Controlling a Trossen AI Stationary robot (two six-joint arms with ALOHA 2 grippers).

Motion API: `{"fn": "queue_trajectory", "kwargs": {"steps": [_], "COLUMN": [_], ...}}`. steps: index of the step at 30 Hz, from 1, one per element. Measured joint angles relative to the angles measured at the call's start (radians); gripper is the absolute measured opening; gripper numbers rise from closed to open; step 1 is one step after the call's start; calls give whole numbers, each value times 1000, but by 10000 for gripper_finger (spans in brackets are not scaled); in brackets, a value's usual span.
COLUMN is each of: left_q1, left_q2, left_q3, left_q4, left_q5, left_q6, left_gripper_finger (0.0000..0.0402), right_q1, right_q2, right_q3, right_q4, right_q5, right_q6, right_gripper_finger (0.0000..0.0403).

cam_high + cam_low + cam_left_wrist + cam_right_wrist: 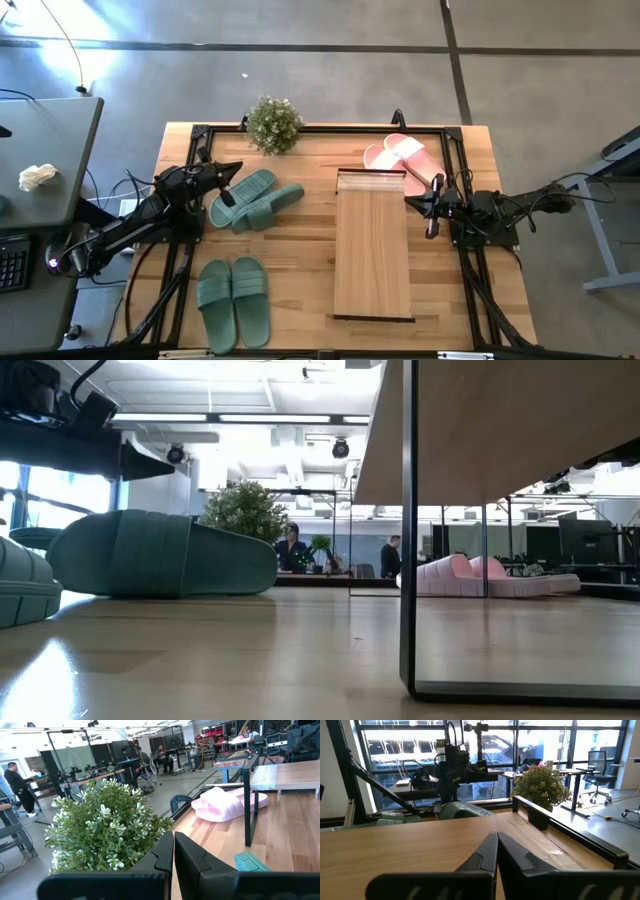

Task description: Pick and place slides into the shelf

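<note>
One sage green pair of slides (255,199) lies on the table at centre left, also seen in the low view (165,555). A second green pair (233,300) lies near the front edge. The pink pair (405,155) lies at the far right, beside the shelf's far end. The light-wood shelf (373,243) stands in the middle, its long top running near to far. My left gripper (238,168) is shut and hovers over the left end of the first green pair, pointing at the plant. My right gripper (410,199) is shut over the shelf's right edge (420,845).
A small potted plant (273,122) stands at the table's far edge, close ahead of the left gripper (175,855). A black frame (320,129) runs round the table edges. Bare wood (300,290) lies between the front green pair and the shelf. People show in the room beyond.
</note>
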Motion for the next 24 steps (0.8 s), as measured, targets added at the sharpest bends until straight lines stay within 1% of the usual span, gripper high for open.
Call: {"fn": "queue_trajectory", "kwargs": {"steps": [7, 13, 17, 20, 24], "left_q1": [0, 0, 0, 0, 0], "left_q2": [0, 0, 0, 0, 0], "left_q3": [0, 0, 0, 0, 0], "left_q4": [1, 5, 9, 9, 9], "left_q5": [0, 0, 0, 0, 0], "left_q6": [-12, -145, -186, -221, -275], "left_gripper_finger": [5, 5, 5, 5, 5], "right_q1": [0, 0, 0, 0, 0], "right_q2": [0, 0, 0, 0, 0], "right_q3": [0, 0, 0, 0, 0], "right_q4": [0, 3, 30, 95, 267], "right_q5": [0, 0, 0, -11, -32], "right_q6": [0, 0, 0, 19, 125], "right_gripper_finger": [0, 0, 0, 0, 0]}}
